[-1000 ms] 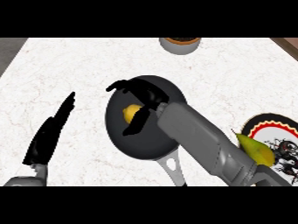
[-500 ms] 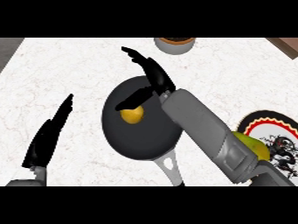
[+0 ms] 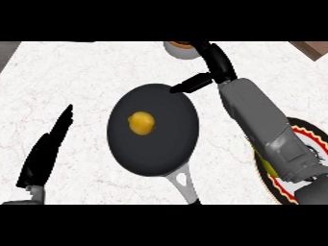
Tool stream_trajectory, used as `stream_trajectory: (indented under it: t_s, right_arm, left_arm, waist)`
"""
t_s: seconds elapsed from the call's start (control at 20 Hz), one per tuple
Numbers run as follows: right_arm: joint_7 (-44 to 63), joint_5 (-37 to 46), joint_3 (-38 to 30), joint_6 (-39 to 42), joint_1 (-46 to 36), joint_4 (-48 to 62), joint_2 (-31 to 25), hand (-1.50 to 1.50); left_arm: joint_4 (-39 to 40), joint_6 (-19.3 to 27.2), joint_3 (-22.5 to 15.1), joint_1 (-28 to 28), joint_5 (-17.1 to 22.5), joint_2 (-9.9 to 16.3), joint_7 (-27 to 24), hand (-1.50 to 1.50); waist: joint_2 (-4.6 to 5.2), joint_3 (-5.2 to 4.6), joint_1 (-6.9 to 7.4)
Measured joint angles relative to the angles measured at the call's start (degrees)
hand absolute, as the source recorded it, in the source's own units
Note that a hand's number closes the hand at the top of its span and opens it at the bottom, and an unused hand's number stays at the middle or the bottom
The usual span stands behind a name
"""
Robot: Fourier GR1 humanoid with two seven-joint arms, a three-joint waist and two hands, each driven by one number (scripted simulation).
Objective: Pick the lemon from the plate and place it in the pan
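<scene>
The yellow lemon (image 3: 141, 123) lies alone inside the black pan (image 3: 168, 149), left of its middle. My right hand (image 3: 216, 65) is open above the pan's far right rim, fingers straight and thumb pointing left, holding nothing. Its grey forearm runs down to the right and covers part of the patterned plate (image 3: 312, 144) at the right edge. My left hand (image 3: 47, 149) rests open at the lower left, fingers straight, away from the pan.
A small bowl (image 3: 182, 48) stands at the counter's far edge, just behind my right hand. A yellow-green object (image 3: 265, 166) shows on the plate beside the forearm. The pan's grey handle (image 3: 185, 184) points toward me. A brown corner (image 3: 321, 47) shows top right.
My right hand opened and let go of the lemon, which now lies in the pan. The hand then rose and drew back to the far right, off the pan.
</scene>
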Motion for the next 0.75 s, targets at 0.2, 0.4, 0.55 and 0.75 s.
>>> stream_trajectory:
  t_s: [0.2, 0.4, 0.55, 0.75]
  right_arm:
    - [-5.0, 0.4, -1.6, 6.2, -0.8, 4.4, -5.3, -1.5]
    - [-9.1, 1.1, -2.7, 11.1, -1.1, 8.1, -9.8, -1.5]
    - [-11.3, 1.6, -3.3, 15.1, -1.3, 10.4, -13.5, -1.5]
    - [-13.8, 2.1, -3.8, 19.1, -1.6, 12.9, -17.2, -1.5]
  left_arm:
    - [-0.4, -0.1, 0.2, -0.2, 0.0, 0.0, 0.4, 0.0]
    - [-0.9, -0.3, 0.1, 0.5, -0.2, 0.0, -0.3, 0.0]
    - [-1.4, -0.5, 0.0, 0.7, -0.3, 0.1, -0.3, 0.0]
    - [-0.6, -0.6, 0.1, 0.3, -0.2, -0.2, -1.0, 0.0]
  waist:
    - [0.13, 0.0, 0.22]
    - [0.22, 0.01, 0.5]
    - [0.35, 0.04, 0.7]
    - [0.7, 0.09, 1.1]
